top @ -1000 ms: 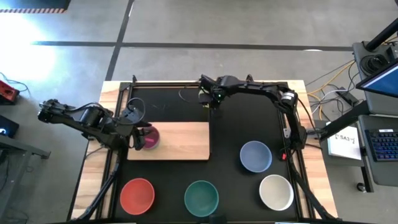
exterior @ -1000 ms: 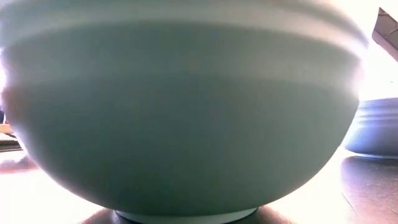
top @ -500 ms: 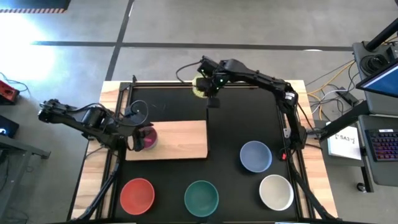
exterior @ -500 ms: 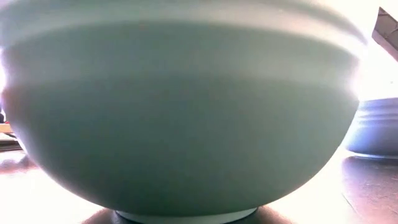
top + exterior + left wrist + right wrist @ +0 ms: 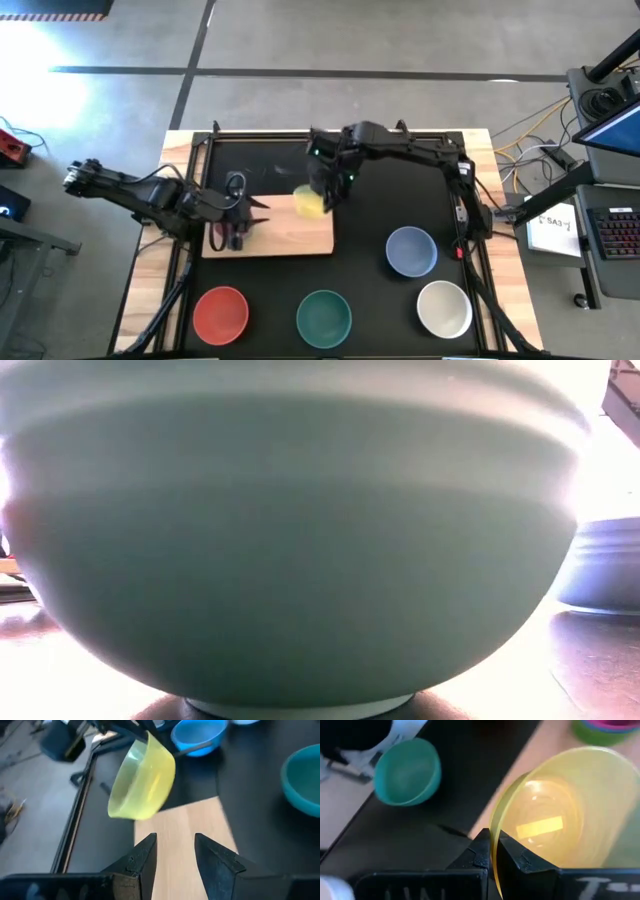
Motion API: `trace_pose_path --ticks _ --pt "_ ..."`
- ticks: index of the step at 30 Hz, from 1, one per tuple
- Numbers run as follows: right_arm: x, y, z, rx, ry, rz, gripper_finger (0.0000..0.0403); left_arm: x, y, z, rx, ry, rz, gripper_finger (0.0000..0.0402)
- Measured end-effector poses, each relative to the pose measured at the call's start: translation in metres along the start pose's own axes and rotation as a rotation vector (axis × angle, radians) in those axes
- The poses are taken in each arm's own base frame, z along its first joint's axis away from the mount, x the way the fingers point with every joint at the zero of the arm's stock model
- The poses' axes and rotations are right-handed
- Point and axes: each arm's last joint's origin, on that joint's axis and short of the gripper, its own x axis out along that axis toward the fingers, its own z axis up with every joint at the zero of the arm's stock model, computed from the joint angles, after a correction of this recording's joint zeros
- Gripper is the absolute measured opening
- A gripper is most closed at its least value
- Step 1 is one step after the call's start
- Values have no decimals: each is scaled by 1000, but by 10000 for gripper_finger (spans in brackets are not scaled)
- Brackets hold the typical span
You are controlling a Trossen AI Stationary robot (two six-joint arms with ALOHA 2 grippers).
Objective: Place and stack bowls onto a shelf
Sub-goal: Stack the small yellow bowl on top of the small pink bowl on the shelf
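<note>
Yellow bowl [image 5: 309, 203] apparently in right end effector [image 5: 326, 197], above shelf [image 5: 285, 226].

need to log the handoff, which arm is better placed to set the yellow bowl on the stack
Right. The right hand already pinches the yellow bowl by its rim above the shelf; the left hand is open and empty.

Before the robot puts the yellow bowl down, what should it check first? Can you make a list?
1. Yellow bowl gripped by the right gripper: ok, rim pinched.
2. Bowl over the shelf: ok, above its right part.
3. Bowl level: not ok, tilted in the left wrist view.
4. Left gripper out of the way: not ok, open over the stack at the shelf's left end.
5. Magenta-on-green stack steady: cannot tell, mostly cut off.
</note>
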Motion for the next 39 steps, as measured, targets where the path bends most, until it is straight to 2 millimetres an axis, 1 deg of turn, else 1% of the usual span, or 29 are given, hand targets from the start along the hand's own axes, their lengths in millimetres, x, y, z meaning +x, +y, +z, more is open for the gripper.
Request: trace_pose_path --ticks 7,10,13,17,23,28,32,37,39 --pt "26 33 19 -165 27 84 8 17 -12 13 93 -146 -199 115" --pt "34 45 26 -266 4 135 8 25 -15 20 113 -191 -204 115" --pt "41 55 31 -343 -5 158 8 34 -18 22 134 -197 -203 115" --pt "45 62 36 -380 -13 166 8 42 -25 26 139 -229 -288 115" --pt "48 65 41 -420 -32 159 8 55 -33 30 144 -258 -343 115" --pt "49 67 42 -479 -39 160 9 67 -42 32 144 -278 -446 112" --pt "50 68 42 -509 -40 162 9 72 -45 31 126 -262 -469 85" --pt "50 67 46 -484 -65 140 12 74 -47 29 125 -249 -496 17" --pt "49 66 48 -475 -76 125 21 74 -48 29 117 -242 -513 7"
